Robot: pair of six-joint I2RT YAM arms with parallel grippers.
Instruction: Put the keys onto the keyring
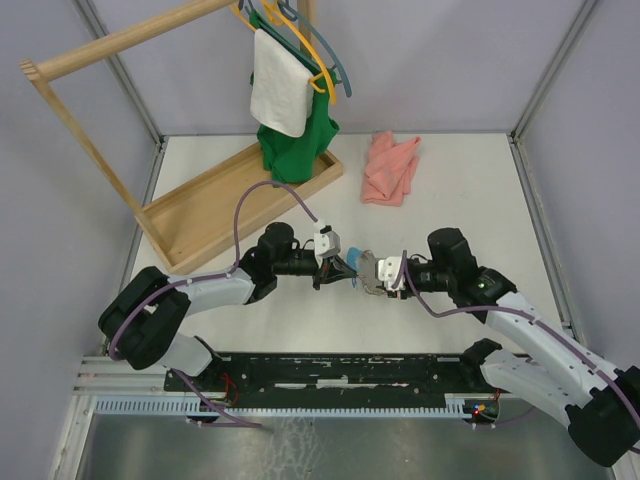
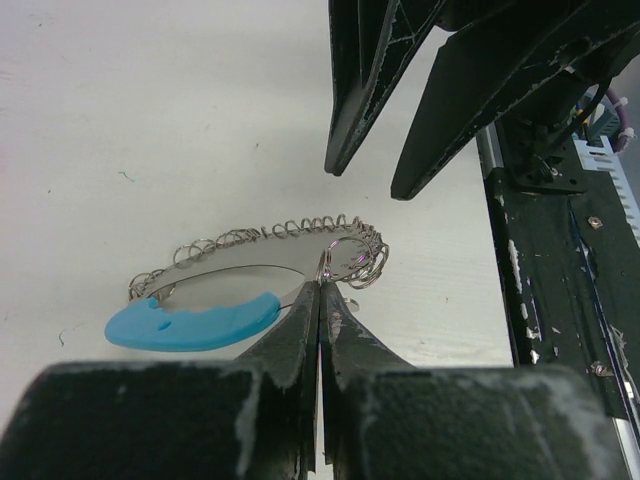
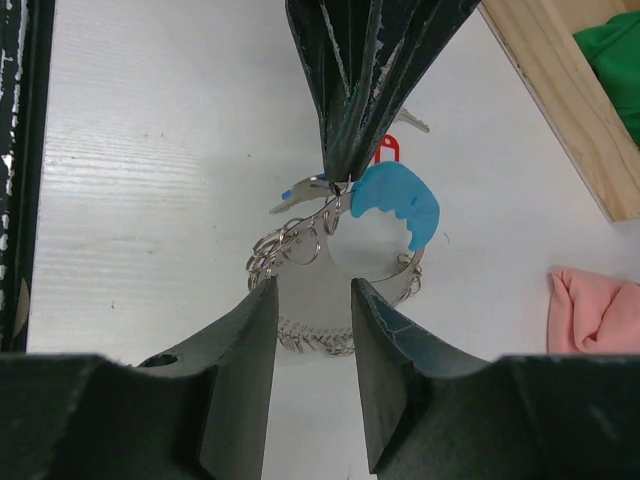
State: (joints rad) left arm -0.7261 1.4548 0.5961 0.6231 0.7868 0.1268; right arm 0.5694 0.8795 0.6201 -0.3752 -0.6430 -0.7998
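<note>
The keyring [image 2: 300,228], a coiled silver loop with a bright blue curved section [image 2: 195,320], hangs just above the table at centre. My left gripper [image 2: 322,285] is shut on its wire beside a cluster of small split rings. In the right wrist view the keyring [image 3: 330,335] hangs from the left gripper's tip [image 3: 338,178], with its blue section [image 3: 395,205] beside that tip. My right gripper [image 3: 310,290] is open, its jaws just short of the loop. A silver key [image 3: 290,200] and a red tag [image 3: 388,150] with its key [image 3: 412,121] show behind. In the top view both grippers, left [image 1: 350,268] and right [image 1: 368,272], meet.
A pink cloth [image 1: 390,168] lies at the back right of centre and also shows in the right wrist view [image 3: 595,310]. A wooden rack [image 1: 240,195] with a green garment [image 1: 290,140] and a white towel [image 1: 278,90] stands at the back left. A black rail [image 2: 560,300] runs along the near edge.
</note>
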